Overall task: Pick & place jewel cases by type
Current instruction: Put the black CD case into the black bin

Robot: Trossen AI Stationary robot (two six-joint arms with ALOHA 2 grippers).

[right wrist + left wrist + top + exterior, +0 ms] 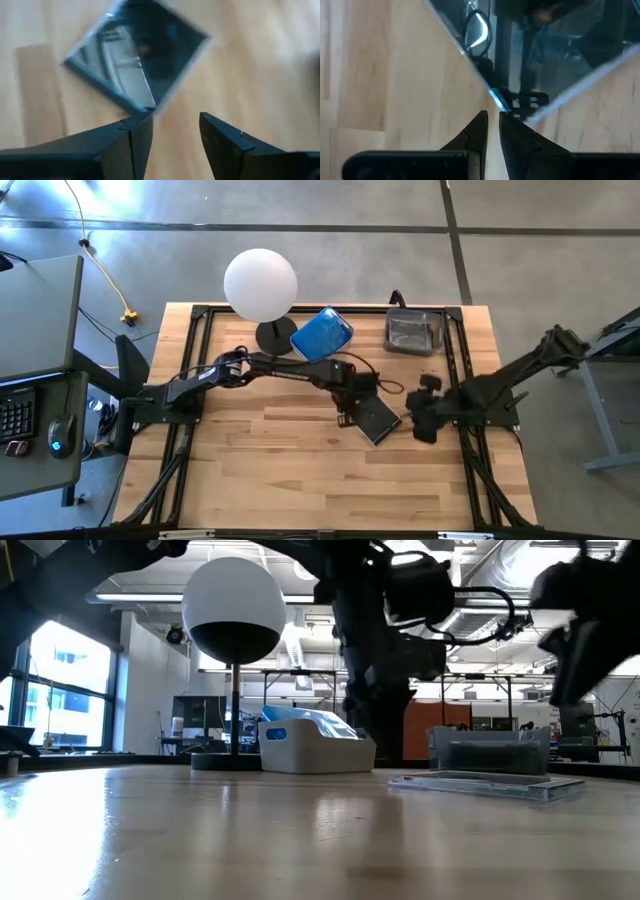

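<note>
Behind the clear jewel case (377, 420) lying flat mid-table stand a globe lamp (261, 285), a white tub (322, 333) of blue cases and a clear tub (413, 332). Left gripper (345, 416), fingers together, touches one corner; right gripper (420, 425) hovers parted just beside it. Wooden tabletop (260, 470), workshop room beyond.

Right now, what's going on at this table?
Both arms meet over a clear jewel case lying flat mid-table. The left claw is shut at one corner of it; the right claw hangs open beside it. At the back edge, a white tub holds blue cases, a clear tub dark ones.
</note>
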